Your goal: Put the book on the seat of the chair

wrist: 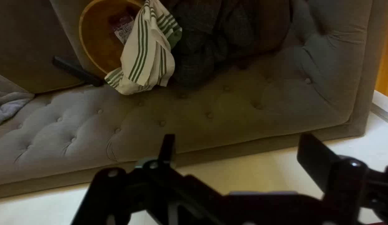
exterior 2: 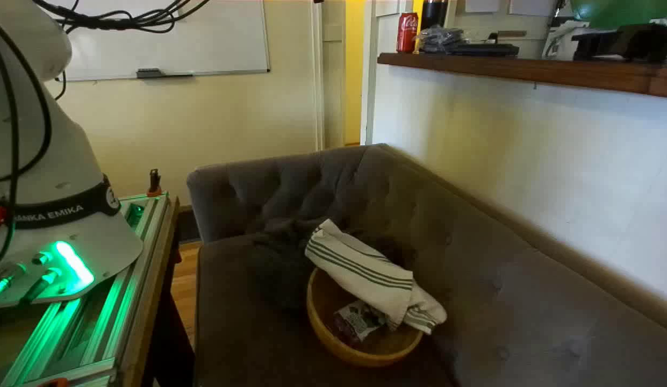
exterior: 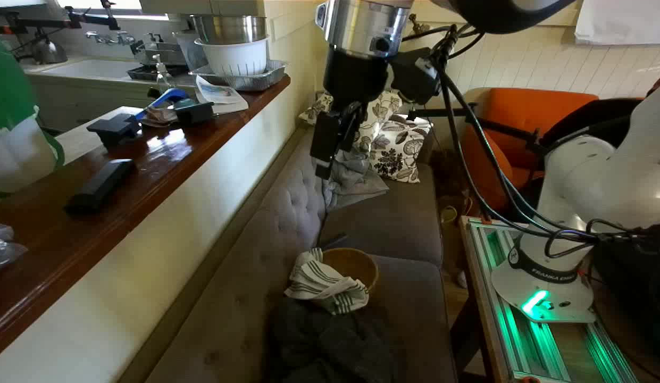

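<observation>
Hand (wrist: 239, 147): spread, pinching nothing, well above the sofa (exterior: 385, 226).
Book: found in no view, risking a wrong pick.
Towel (exterior 2: 363, 271): draped over the bowl (exterior 2: 365, 359); could tip it if snagged.

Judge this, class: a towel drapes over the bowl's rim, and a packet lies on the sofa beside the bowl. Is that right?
Not quite: the packet lies inside the bowl, not beside it, as the wrist view shows. The towel is as stated.
</observation>
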Controlling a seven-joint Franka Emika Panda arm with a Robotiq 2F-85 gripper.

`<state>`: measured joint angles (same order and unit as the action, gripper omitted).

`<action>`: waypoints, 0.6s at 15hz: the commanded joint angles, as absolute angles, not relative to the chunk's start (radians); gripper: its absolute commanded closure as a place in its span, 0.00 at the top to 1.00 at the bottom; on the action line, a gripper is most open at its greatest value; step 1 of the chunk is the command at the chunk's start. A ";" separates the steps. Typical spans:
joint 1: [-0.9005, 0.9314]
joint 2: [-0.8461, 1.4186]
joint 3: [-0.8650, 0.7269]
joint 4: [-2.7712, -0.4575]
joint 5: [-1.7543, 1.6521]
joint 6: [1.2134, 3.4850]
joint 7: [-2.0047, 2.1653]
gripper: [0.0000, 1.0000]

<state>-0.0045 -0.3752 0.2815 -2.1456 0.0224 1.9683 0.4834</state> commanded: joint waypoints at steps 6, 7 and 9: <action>0.021 -0.372 0.260 -2.143 0.012 1.966 0.491 1.00; 0.004 -0.376 0.268 -2.150 -0.012 2.020 0.548 1.00; -0.022 -0.363 0.250 -2.134 -0.002 2.086 0.623 1.00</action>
